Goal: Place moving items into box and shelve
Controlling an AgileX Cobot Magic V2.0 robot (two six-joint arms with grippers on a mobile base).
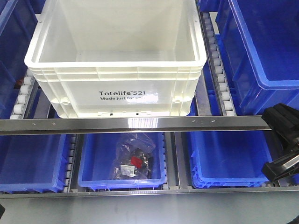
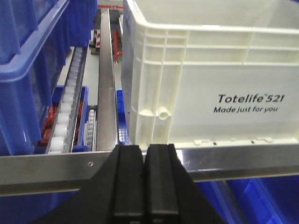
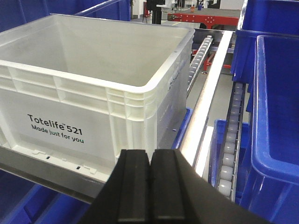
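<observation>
Your white Totelife crate (image 1: 117,65) sits on the shelf's roller rails (image 1: 219,70), its printed front wall just behind the steel front bar (image 1: 135,123). What the views show of its inside holds no plush toys. Your left gripper (image 2: 144,182) and right gripper (image 3: 150,186) both have their fingers pressed together, holding nothing, just in front of the bar. Below, a blue bin (image 1: 91,175) holds a plastic bag (image 1: 133,161).

Left pincer (image 2: 145,179) closed, empty; right pincer (image 3: 150,184) likewise (fingers pressed together).
</observation>
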